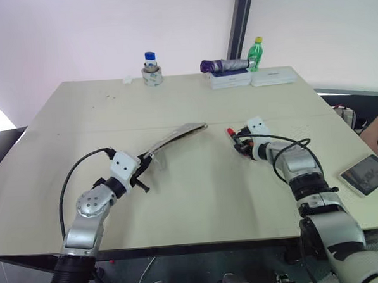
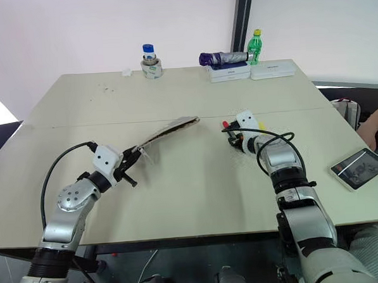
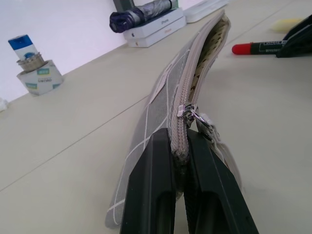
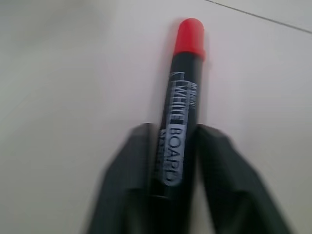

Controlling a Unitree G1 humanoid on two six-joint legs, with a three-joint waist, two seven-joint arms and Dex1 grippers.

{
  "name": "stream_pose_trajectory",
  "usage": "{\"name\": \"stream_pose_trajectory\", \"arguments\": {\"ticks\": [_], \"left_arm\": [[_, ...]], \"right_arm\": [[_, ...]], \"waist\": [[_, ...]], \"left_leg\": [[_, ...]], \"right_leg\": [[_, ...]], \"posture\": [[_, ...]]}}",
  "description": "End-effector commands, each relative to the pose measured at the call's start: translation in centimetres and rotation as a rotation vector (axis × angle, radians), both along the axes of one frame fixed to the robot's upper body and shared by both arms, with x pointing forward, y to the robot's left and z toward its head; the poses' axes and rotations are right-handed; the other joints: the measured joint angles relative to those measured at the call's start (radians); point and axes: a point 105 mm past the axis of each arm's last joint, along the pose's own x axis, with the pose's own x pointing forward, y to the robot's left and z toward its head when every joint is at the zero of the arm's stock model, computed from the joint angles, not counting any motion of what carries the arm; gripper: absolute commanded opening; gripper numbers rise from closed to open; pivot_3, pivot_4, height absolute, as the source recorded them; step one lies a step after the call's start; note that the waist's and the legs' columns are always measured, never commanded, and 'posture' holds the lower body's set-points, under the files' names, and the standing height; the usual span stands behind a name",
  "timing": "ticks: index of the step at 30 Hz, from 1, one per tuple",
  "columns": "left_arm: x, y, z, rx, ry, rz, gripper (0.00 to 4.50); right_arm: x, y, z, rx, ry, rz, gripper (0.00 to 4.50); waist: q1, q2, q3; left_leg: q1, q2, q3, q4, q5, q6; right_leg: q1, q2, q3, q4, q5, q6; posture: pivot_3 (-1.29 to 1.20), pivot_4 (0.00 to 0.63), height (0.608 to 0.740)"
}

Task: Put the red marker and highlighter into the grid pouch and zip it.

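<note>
One red marker (image 4: 185,102) in right jaws; one grid pouch (image 3: 195,87) in left.

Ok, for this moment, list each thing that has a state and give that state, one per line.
grid pouch: unzipped, mouth open, one end pinched and lifted off the table
left gripper: shut on the grid pouch
red marker: capped, between the right fingers
right gripper: closing on the red marker
highlighter: lying on the table
green bottle: upright, capped
</note>
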Motion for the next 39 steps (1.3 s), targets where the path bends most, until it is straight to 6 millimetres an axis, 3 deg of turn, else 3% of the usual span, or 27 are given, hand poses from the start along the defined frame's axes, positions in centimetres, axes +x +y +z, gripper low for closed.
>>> {"name": "stream_pose_trajectory", "arguments": {"ticks": [1, 4, 7, 11, 17, 30, 37, 39], "left_arm": [[0.0, 0.1, 1.4, -0.020, -0.051, -0.002, 0.00], [0.0, 0.0, 1.2, 0.006, -0.040, -0.026, 0.00], [0.0, 0.0, 1.0, 0.017, -0.026, -0.047, 0.00], [0.2, 0.1, 1.0, 0.032, -0.028, -0.057, 0.00], [0.2, -0.4, 1.3, 0.040, -0.038, -0.087, 0.00], [-0.5, -1.1, 1.1, 0.050, -0.041, -0.110, 0.00], [-0.8, -2.6, 0.7, 0.086, -0.043, -0.156, 0.00], [-0.8, -3.0, 0.7, 0.090, -0.046, -0.170, 0.00]], "right_arm": [[-0.5, 1.7, 5.6, -0.030, -0.271, 0.165, 0.33], [-2.7, 2.6, 7.8, -0.138, -0.427, 0.385, 0.33], [-4.0, 2.8, 9.4, -0.218, -0.536, 0.492, 0.33], [-6.4, 4.8, 8.5, -0.431, -0.603, 0.736, 0.33], [-6.1, 6.6, 7.5, -0.575, -0.624, 0.778, 0.33], [-4.5, 7.7, 7.0, -0.666, -0.632, 0.776, 0.33], [-5.1, 11.0, 7.3, -0.715, -0.734, 0.866, 0.33], [-5.5, 11.7, 6.8, -0.820, -0.785, 0.925, 0.33]], "waist": [[0.000, 0.000, 0.000], [0.001, 0.000, 0.000], [0.002, 0.000, 0.000], [-0.001, 0.000, 0.000], [0.001, 0.000, 0.000], [0.001, 0.000, 0.000], [0.000, 0.000, 0.000], [0.000, 0.000, 0.000]], "left_leg": [[0.000, 0.000, 0.000, 0.000, 0.000, 0.000], [-0.001, 0.000, 0.000, 0.000, 0.000, 0.000], [-0.001, 0.000, -0.001, 0.000, 0.000, 0.000], [0.000, 0.000, 0.000, 0.000, 0.000, 0.000], [0.000, 0.000, 0.000, 0.000, 0.000, 0.000], [0.000, 0.000, 0.000, 0.000, 0.000, 0.000], [0.000, 0.000, 0.000, 0.000, 0.000, 0.000], [0.000, 0.000, 0.000, 0.000, 0.000, 0.000]], "right_leg": [[0.000, 0.000, 0.000, 0.000, 0.000, 0.000], [-0.001, 0.000, 0.000, 0.000, 0.000, 0.000], [0.000, 0.000, 0.000, -0.001, 0.000, 0.000], [0.000, 0.001, 0.000, -0.001, 0.000, 0.000], [0.000, 0.001, 0.000, -0.001, 0.000, 0.000], [0.000, 0.000, 0.000, -0.001, 0.000, 0.000], [0.000, 0.001, 0.000, -0.001, 0.000, 0.000], [0.000, 0.001, 0.000, -0.001, 0.000, 0.000]], "posture": [[0.00, 0.150, 0.740], [0.00, 0.150, 0.740], [0.00, 0.150, 0.740], [0.00, 0.150, 0.740], [0.00, 0.150, 0.740], [0.00, 0.150, 0.740], [0.00, 0.150, 0.740], [0.00, 0.150, 0.740]]}}
